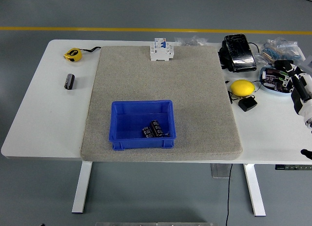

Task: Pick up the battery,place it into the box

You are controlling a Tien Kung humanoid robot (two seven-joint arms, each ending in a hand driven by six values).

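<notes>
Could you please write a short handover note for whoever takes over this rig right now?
Right hand: at the table's right edge, holding nothing that I can see; finger state unclear. Left hand: out of view.
Blue box: on the grey mat, near its front edge, with two black batteries inside.
One more battery lies on the white table, left of the mat, below the yellow tape measure.
Left: pick up that battery and place it in the box.

Bright, even overhead light, soft shadows, sharp focus, no glare.
</notes>
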